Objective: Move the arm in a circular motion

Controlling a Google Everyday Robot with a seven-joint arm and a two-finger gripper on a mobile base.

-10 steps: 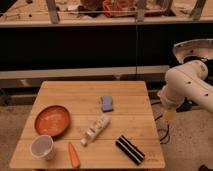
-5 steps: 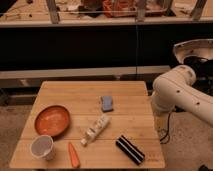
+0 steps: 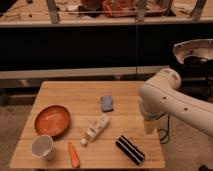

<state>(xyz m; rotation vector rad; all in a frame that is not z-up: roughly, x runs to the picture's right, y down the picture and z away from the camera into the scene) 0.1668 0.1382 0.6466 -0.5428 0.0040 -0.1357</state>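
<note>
Compared with half a second ago, the arm point(image 3: 172, 102) has swung further left and looms larger, and its rounded joint now overlaps the right edge of the desk point(image 3: 75, 95); a second ago it stood clear of that edge. Nothing on the desk has shifted.

The arm is white, smooth and tube-shaped. It enters from the lower right and bends at a bulbous joint above the desk's right side, with small dark dots along the link. Its end effector point(image 3: 149, 125) is the pale yellowish tip hanging down from that joint, just over the desk's right edge; I cannot tell whether it is open or closed.

On the light wooden desk, from the left, are an orange bowl point(image 3: 52, 120) and a white cup point(image 3: 43, 147) in front of it. An orange carrot-like piece point(image 3: 73, 155) lies beside the cup. Then come a white bottle point(image 3: 96, 129) lying on its side, a blue block point(image 3: 106, 103) behind it, and a black striped object point(image 3: 130, 149) near the front right.

Behind the desk runs a dark counter point(image 3: 90, 47) with metal posts and an orange basket point(image 3: 122, 7) on top. The floor is speckled.
</note>
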